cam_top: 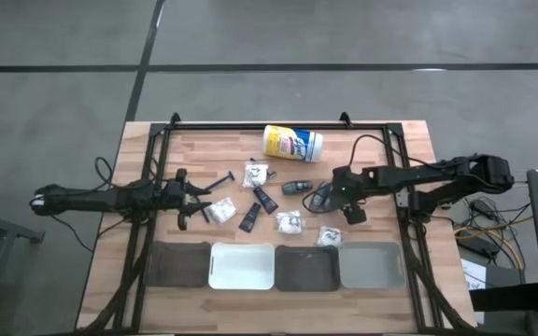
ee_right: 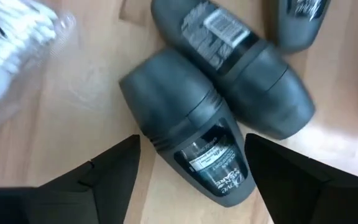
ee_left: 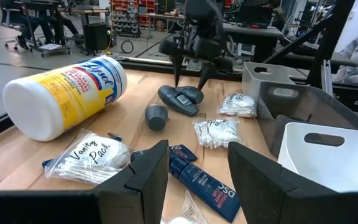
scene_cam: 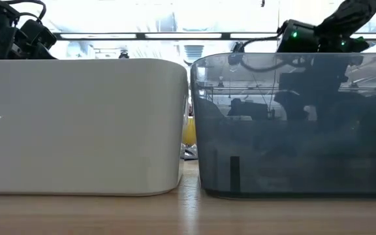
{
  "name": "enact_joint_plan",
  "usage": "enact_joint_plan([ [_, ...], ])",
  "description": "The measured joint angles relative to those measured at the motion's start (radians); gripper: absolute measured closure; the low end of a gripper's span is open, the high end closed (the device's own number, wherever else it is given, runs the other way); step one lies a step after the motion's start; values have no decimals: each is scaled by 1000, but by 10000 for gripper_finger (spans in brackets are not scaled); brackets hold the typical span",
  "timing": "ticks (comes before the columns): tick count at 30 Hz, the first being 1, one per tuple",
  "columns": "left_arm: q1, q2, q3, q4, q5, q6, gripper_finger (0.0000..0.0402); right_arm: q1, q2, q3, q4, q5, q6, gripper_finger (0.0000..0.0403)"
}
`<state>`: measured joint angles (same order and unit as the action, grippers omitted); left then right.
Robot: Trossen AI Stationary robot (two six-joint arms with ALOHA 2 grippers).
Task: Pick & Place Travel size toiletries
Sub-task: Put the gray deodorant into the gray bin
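Note:
The toiletries lie scattered mid-table. Dark grey oval pods (cam_top: 297, 187) lie flat side by side, with white crinkly packets (cam_top: 289, 222), black tubes (cam_top: 265, 200) and a thin razor (cam_top: 222, 177) around them. My right gripper (cam_top: 325, 198) is open and points down over the pods. In the right wrist view its fingers (ee_right: 107, 174) stand either side of one pod (ee_right: 188, 146), beside a second pod (ee_right: 241, 74). The left wrist view shows that gripper (ee_left: 191, 78) just above the pods (ee_left: 180, 98). My left gripper (ee_left: 197, 171) is open, level above the table's left part, near a packet (ee_left: 89, 158).
A large yellow-and-white canister (cam_top: 292, 143) lies on its side toward the far edge. Several bins line the near edge: dark (cam_top: 180, 264), white (cam_top: 243, 266), dark (cam_top: 306, 266), grey (cam_top: 372, 264). A black frame (cam_top: 278, 127) borders the table. People sit in the room beyond.

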<state>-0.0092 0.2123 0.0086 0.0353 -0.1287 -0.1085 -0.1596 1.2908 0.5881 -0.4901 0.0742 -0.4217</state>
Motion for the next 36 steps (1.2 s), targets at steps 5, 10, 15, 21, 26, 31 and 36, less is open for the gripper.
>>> enact_joint_plan([
  [5, 0, 0, 0, 0, 0, 0, 231, -1, 79, -4, 18, 0, 0, 144],
  [10, 0, 0, 0, 0, 0, 0, 231, 0, 139, -1, 43, -7, 0, 165],
  [15, 0, 0, 0, 1, 0, 0, 231, 0, 125, 4, 44, -6, 49, 186],
  [21, 0, 0, 0, 1, 0, 0, 231, -1, 42, 1, 59, -3, 106, 200],
  [26, 0, 0, 0, 1, 0, 0, 231, 0, -25, -1, 48, -51, 156, 200],
  [31, 0, 0, 0, 1, 0, 0, 231, 0, -104, 0, 21, -53, 226, 203],
  [36, 0, 0, 0, 1, 0, 0, 231, 0, -189, 0, -32, -56, 313, 201],
])
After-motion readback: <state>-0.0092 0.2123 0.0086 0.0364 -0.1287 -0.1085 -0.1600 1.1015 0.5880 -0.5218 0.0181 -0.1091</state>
